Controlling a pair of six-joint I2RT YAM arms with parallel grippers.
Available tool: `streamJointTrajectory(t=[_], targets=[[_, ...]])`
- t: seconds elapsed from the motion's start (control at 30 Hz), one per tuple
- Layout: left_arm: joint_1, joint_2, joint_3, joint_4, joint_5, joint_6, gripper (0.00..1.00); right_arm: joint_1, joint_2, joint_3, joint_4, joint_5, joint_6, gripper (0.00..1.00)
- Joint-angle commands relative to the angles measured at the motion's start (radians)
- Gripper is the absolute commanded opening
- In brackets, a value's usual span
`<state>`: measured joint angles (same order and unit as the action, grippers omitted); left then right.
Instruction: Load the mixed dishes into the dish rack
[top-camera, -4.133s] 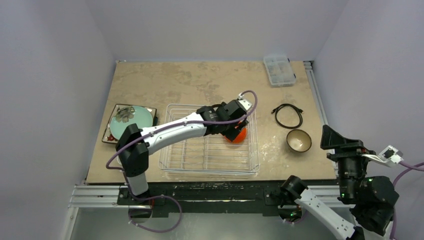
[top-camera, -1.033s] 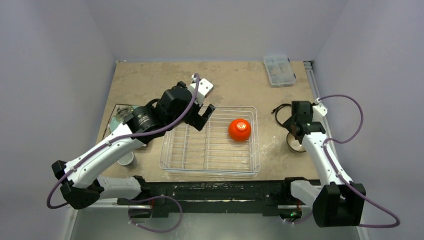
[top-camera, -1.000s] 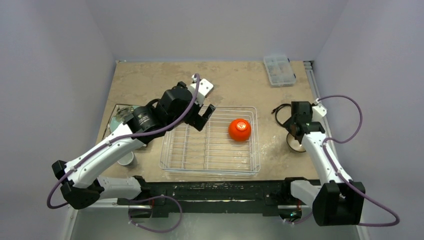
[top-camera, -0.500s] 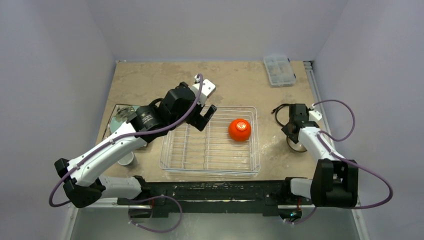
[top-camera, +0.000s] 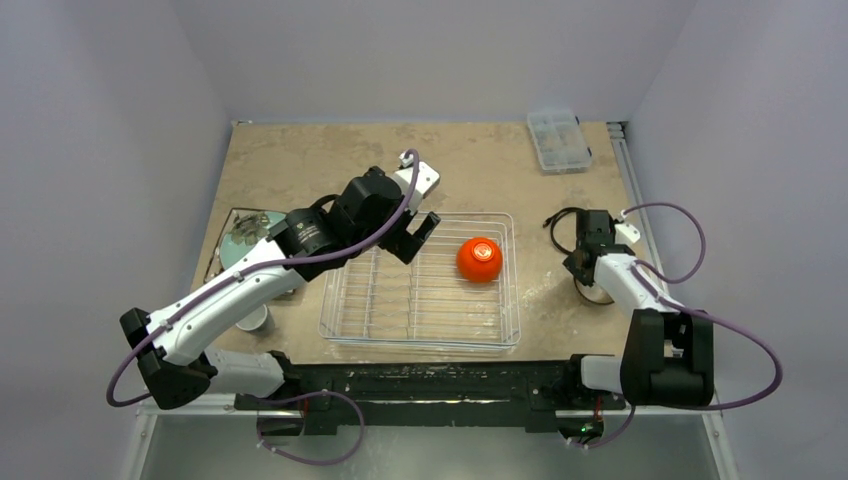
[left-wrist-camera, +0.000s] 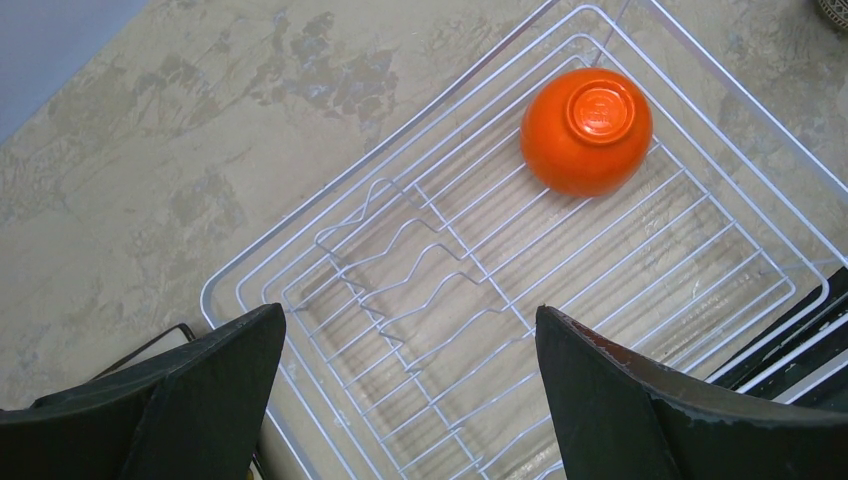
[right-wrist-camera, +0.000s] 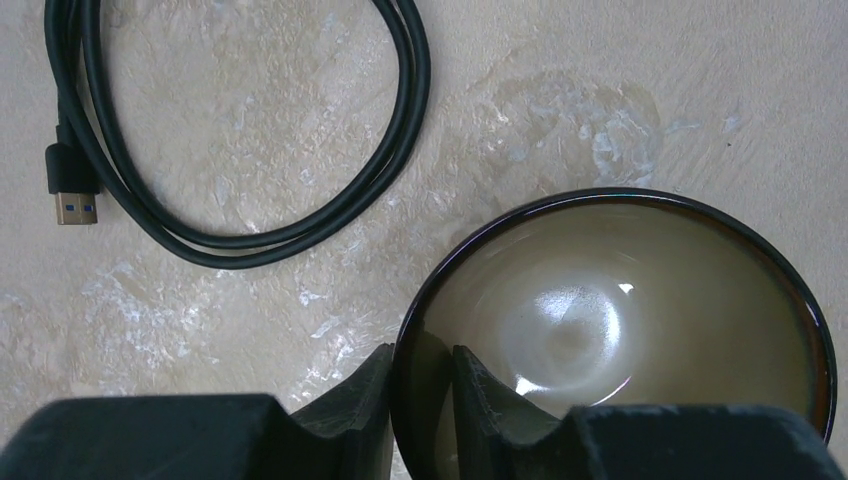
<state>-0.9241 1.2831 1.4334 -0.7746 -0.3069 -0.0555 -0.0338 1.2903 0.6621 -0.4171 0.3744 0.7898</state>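
On the left, the left gripper hangs wide open and empty above the dish rack, where the orange bowl sits upside down at the far right. Right of the rack, on the bench, the right gripper straddles the dark brown bowl's left rim, fingers close on either side of it.

The right arm hides most of the dark brown bowl.

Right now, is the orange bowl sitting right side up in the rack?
No: the orange bowl lies upside down in the rack, its round foot ring facing up at the left wrist camera.
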Motion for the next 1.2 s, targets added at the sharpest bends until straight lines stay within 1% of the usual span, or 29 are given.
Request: streamJointTrajectory(t=[0.0, 0.07, 0.2, 0.27, 0.43, 0.57, 0.67, 0.8, 0.9, 1.03, 1.17], targets=[[-0.002, 0.006, 0.019, 0.015, 0.009, 0.016, 0.95, -0.006, -0.01, 0.008, 0.005, 0.023, 0.017, 0.2], [-0.002, 0.012, 0.021, 0.013, 0.012, 0.014, 0.95, -0.006, -0.031, 0.013, -0.01, 0.034, 0.016, 0.19], [-0.002, 0.02, 0.025, 0.009, 0.019, 0.012, 0.95, -0.006, -0.085, 0.03, -0.041, 0.049, 0.011, 0.04], [-0.002, 0.023, 0.025, 0.01, 0.02, 0.011, 0.95, -0.006, -0.114, 0.044, -0.063, 0.046, 0.012, 0.0], [-0.002, 0.034, 0.028, 0.007, 0.025, 0.01, 0.95, -0.006, -0.182, 0.093, -0.104, 0.0, 0.017, 0.0], [-0.002, 0.044, 0.031, 0.004, 0.031, 0.008, 0.95, -0.006, -0.235, 0.14, -0.102, -0.078, 0.015, 0.0], [-0.002, 0.049, 0.031, 0.002, 0.032, 0.006, 0.95, -0.006, -0.294, 0.149, -0.046, -0.171, 0.006, 0.0], [-0.002, 0.055, 0.033, 0.002, 0.033, 0.006, 0.95, -0.006, -0.383, 0.155, 0.079, -0.393, -0.014, 0.0], [-0.002, 0.06, 0.036, -0.001, 0.042, 0.005, 0.95, -0.006, -0.409, 0.184, 0.156, -0.562, -0.007, 0.0], [-0.002, 0.064, 0.04, -0.004, 0.058, -0.002, 0.96, -0.005, -0.416, 0.216, 0.268, -0.743, 0.117, 0.0], [-0.002, 0.059, 0.04, -0.001, 0.076, -0.009, 0.96, -0.002, -0.401, 0.197, 0.416, -0.864, 0.293, 0.0]])
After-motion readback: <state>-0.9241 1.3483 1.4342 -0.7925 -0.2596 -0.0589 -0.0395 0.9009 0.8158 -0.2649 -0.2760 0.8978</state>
